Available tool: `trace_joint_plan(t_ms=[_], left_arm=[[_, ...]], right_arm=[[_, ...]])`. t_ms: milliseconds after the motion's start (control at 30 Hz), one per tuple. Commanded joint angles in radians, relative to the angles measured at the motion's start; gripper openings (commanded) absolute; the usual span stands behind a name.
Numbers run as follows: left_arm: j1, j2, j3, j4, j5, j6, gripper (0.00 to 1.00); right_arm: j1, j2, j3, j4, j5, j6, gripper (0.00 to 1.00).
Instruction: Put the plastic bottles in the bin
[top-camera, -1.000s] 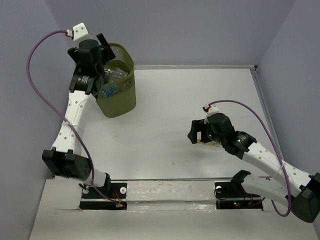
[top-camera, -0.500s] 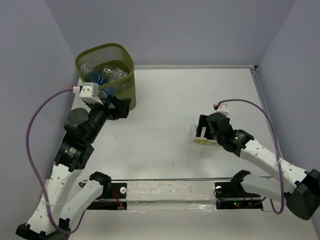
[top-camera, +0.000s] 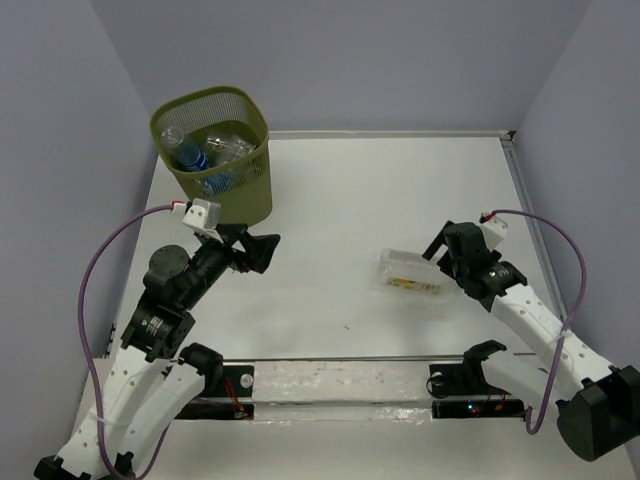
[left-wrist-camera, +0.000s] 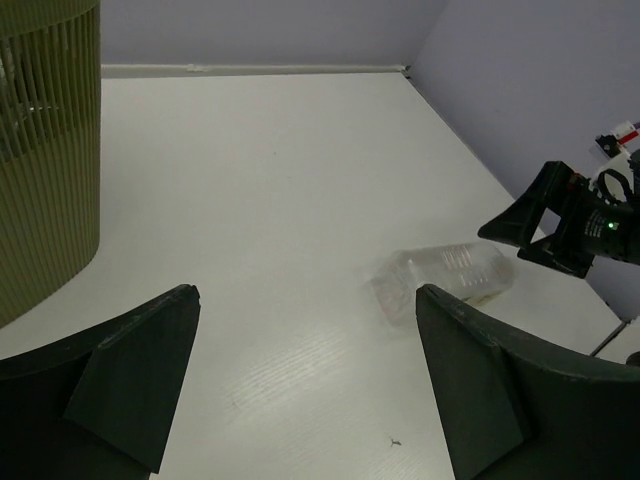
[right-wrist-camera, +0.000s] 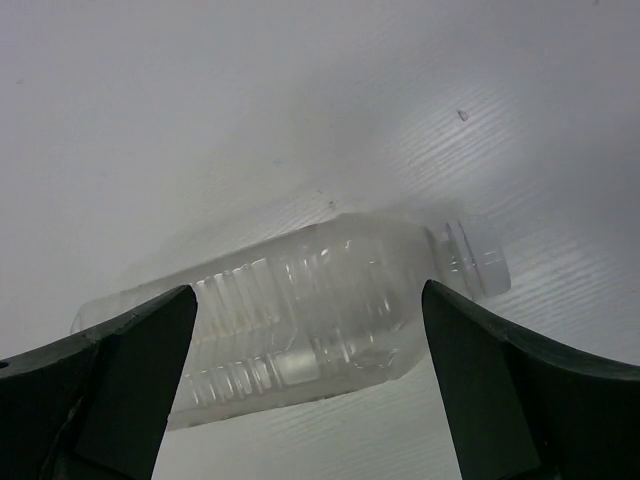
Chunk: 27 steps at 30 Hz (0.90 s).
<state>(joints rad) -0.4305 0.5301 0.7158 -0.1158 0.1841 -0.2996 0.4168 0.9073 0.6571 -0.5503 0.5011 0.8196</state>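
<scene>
1. Both arms have drawn back since the earlier frames; the left gripper, at the rim of the bin a second ago, now hangs high over the table, clear of the mesh wall; the right gripper, which stood over the squarish bottle half a second ago, now sits just off that bottle's end, apart from it.
2. Left jaws are spread wide with nothing between them; in the left wrist view the bin rises ahead and to the left of the left finger; the squarish bottle lies well ahead, in front of the right finger.
3. Right jaws are also spread wide and pinch nothing; in the right wrist view the squarish bottle lies on its side straight ahead of the gap, crosswise to the fingers, its cap toward the right finger; the cap looks pale, though the blur makes its colour hard to tell.
4. This bottle rests flat on the table, outside the bin and well apart from it.
5. Several smaller bottles lie heaped inside the bin, one with a blue label; the bin stands upright beyond the left jaws.
</scene>
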Motion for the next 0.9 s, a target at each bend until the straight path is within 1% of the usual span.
trace_joint_plan(t_ms=[0,33,67,133,167,200,233,300,333,367,400,433,533,633,667,700,733,767,800,867], left_arm=[[-0.054,-0.018,-0.004,0.059,-0.034,0.047,0.99],[-0.069,-0.022,-0.003,0.058,-0.038,0.050,0.99],[-0.074,-0.025,-0.001,0.057,-0.047,0.053,0.99],[-0.079,-0.028,-0.001,0.051,-0.061,0.056,0.99],[-0.080,-0.030,-0.001,0.050,-0.070,0.057,0.99],[-0.080,-0.035,-0.001,0.045,-0.086,0.057,0.99],[-0.080,-0.035,-0.001,0.045,-0.092,0.054,0.99],[-0.082,-0.033,-0.001,0.045,-0.098,0.054,0.99],[-0.082,-0.032,-0.001,0.045,-0.100,0.056,0.99],[-0.082,-0.030,-0.001,0.045,-0.103,0.054,0.99],[-0.080,-0.027,0.001,0.042,-0.109,0.056,0.99],[-0.080,-0.024,0.002,0.042,-0.112,0.056,0.99],[-0.076,-0.019,0.002,0.041,-0.115,0.056,0.99],[-0.070,-0.016,0.004,0.041,-0.121,0.056,0.99],[-0.068,-0.016,0.004,0.041,-0.126,0.057,0.99],[-0.067,-0.016,0.004,0.041,-0.129,0.056,0.99],[-0.062,-0.016,0.004,0.039,-0.130,0.056,0.99],[-0.060,-0.016,0.004,0.038,-0.136,0.054,0.99],[-0.059,-0.016,0.005,0.039,-0.141,0.054,0.99],[-0.048,-0.022,0.011,0.033,-0.152,0.053,0.99]], right_arm=[[-0.046,0.057,0.004,0.029,-0.074,-0.013,1.00],[-0.046,0.079,0.009,0.035,-0.102,-0.019,0.99],[-0.046,0.126,0.016,0.059,-0.189,-0.042,0.98],[-0.046,0.165,0.021,0.091,-0.309,-0.056,0.95],[-0.033,0.176,0.015,0.124,-0.438,-0.060,0.94],[-0.004,0.171,-0.006,0.185,-0.484,-0.051,0.93],[0.011,0.165,-0.023,0.255,-0.565,-0.004,0.91],[0.045,0.166,-0.046,0.300,-0.625,0.051,0.89],[0.066,0.171,-0.045,0.311,-0.636,0.078,0.89],[0.130,0.171,-0.040,0.328,-0.630,0.110,0.89],[0.158,0.176,-0.030,0.345,-0.622,0.116,0.90],[0.196,0.191,0.014,0.336,-0.606,0.110,0.90],[0.218,0.202,0.084,0.271,-0.564,0.063,0.91],[0.218,0.215,0.147,0.241,-0.539,-0.048,0.91],[0.218,0.229,0.168,0.224,-0.536,-0.118,0.91],[0.218,0.269,0.218,0.196,-0.550,-0.164,0.90],[0.218,0.328,0.248,0.169,-0.600,-0.278,0.89],[0.218,0.359,0.303,0.155,-0.622,-0.340,0.88],[0.237,0.395,0.335,0.132,-0.628,-0.397,0.87],[0.310,0.458,0.389,0.101,-0.580,-0.506,0.87]])
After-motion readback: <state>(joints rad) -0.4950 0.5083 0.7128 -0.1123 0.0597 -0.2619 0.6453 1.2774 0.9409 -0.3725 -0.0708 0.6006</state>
